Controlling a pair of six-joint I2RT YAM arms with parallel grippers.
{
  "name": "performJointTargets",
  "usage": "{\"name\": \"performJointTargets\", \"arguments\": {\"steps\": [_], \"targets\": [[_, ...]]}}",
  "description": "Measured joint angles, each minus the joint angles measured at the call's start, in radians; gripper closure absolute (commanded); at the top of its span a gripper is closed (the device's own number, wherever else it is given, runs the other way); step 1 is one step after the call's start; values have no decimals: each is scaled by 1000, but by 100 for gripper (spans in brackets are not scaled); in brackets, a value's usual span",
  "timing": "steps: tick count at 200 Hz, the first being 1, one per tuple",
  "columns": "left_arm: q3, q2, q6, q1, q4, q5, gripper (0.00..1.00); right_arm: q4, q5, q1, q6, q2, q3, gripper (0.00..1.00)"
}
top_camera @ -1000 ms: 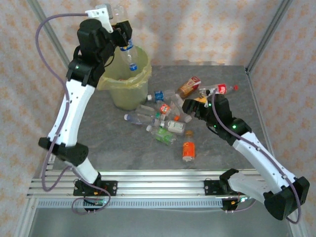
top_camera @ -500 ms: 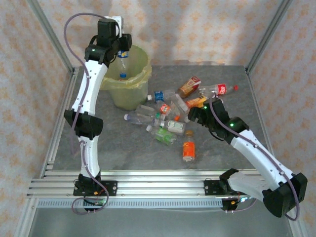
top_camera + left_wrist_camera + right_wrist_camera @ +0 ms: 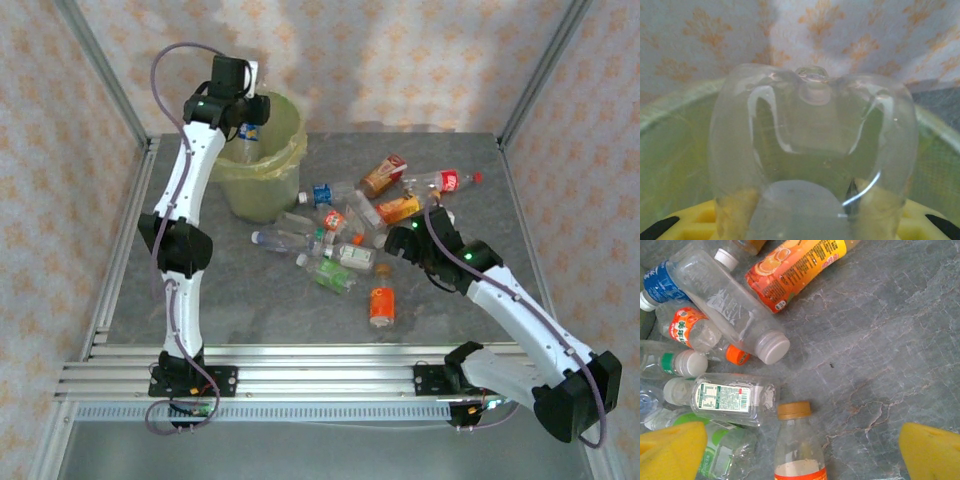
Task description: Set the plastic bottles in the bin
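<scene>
While the left claw (image 3: 247, 112) is clenched on a clear bottle (image 3: 812, 145) and holds it over the open mouth of the bin (image 3: 268, 190) at the far left of the desk (image 3: 200, 290), the right claw (image 3: 395, 240) hangs released, its yellow fingers (image 3: 671, 450) spread wide. It hovers at the right edge of the heap of bottles (image 3: 335, 235) lying loose mid-desk. In the right wrist view, an orange-capped bottle (image 3: 796, 437) lies on the desk, seen between those fingers.
</scene>
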Motion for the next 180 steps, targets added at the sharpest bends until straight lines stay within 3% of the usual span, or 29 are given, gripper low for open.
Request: {"name": "performJointTargets", "arguments": {"steps": [41,66,87,128,180], "targets": [[-14,61,27,0,-25,-17,51,-1,0,0,7,0,-14,1],[-34,78,51,0,-32,-39,43,0,0,0,7,0,-27,1],[-36,85,70,0,-34,-68,31,2,-1,0,7,0,-39,1],[-36,85,100,0,-35,-146,20,2,-1,0,7,0,-42,1],[-36,85,103,0,-36,-188,18,2,-4,0,7,0,-43,1]]}}
